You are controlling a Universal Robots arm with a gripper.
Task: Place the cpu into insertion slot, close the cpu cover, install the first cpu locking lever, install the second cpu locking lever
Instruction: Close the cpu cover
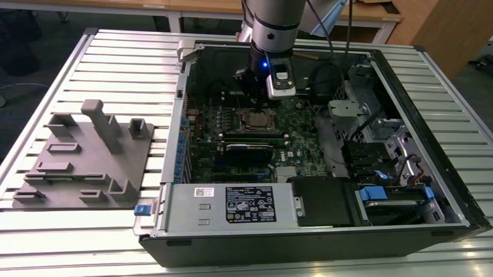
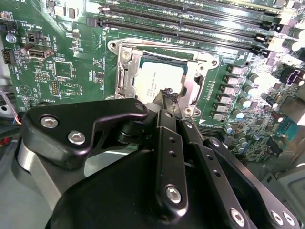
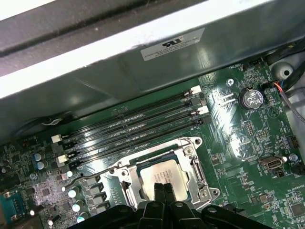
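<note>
The cpu lies flat in the insertion slot on the green motherboard, its silvery top showing through the window of the cpu cover. The cover lies down around the chip. My gripper hangs just over the chip's near edge with its black fingers pressed together and nothing between them. Its tips sit at the rim of the window. In the exterior view the gripper reaches down into the open computer case right above the socket.
Long black memory slots run beside the socket, between it and the case wall. Capacitors stand along another side. A drive bay with blue tabs and a power supply fill the case's near end. A grey fixture plate lies at the exterior view's left.
</note>
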